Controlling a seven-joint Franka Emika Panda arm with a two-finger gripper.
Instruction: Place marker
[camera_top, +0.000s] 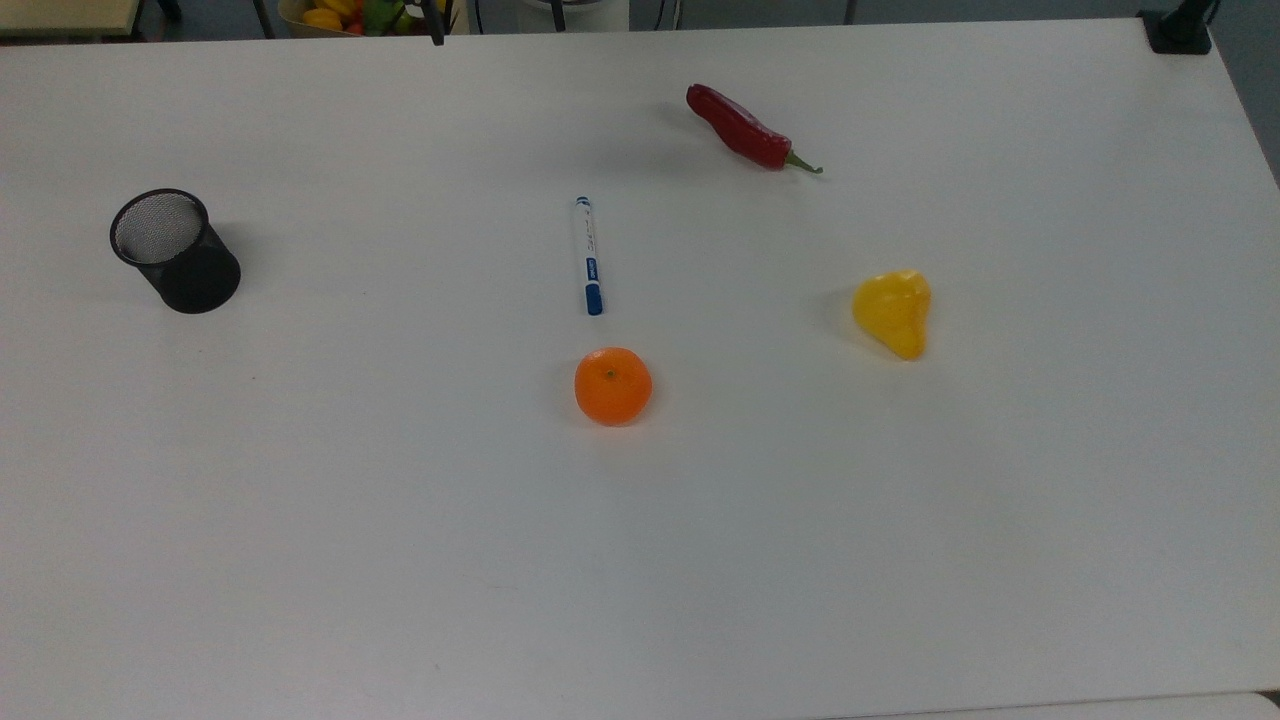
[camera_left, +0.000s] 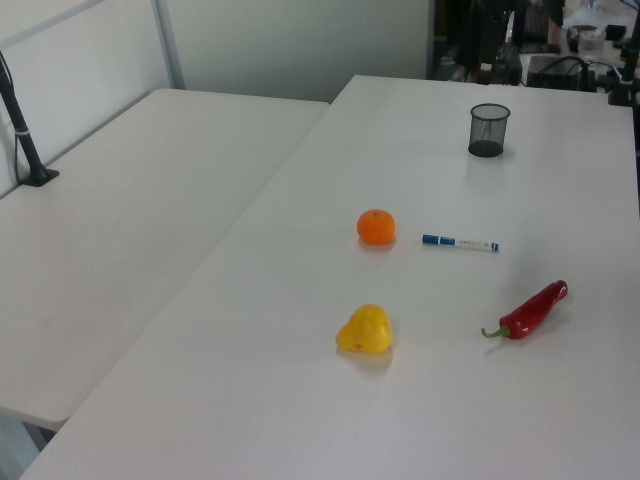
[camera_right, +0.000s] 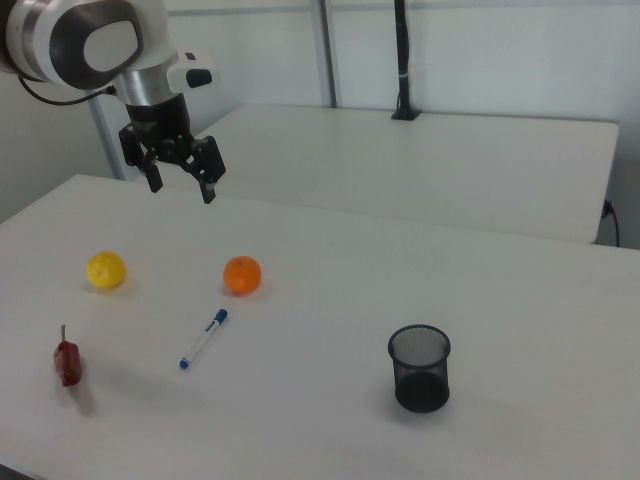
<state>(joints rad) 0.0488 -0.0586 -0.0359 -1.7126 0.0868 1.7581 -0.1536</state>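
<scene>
The marker (camera_top: 588, 256) is a slim white pen with a blue cap, lying flat on the white table (camera_top: 400, 520) just beyond the orange (camera_top: 613, 386). It also appears as the marker (camera_left: 459, 242) in the left view and the marker (camera_right: 203, 339) in the right view. In the right view my gripper (camera_right: 181, 184) hangs open in the air, high above the table, up and to the left of the marker, with nothing between its fingers.
A black mesh cup (camera_top: 175, 250) stands upright at the top view's left. A red chili pepper (camera_top: 745, 130) lies at the back and a yellow fruit (camera_top: 893, 311) to the top view's right. A second table (camera_left: 120, 240) adjoins in the left view.
</scene>
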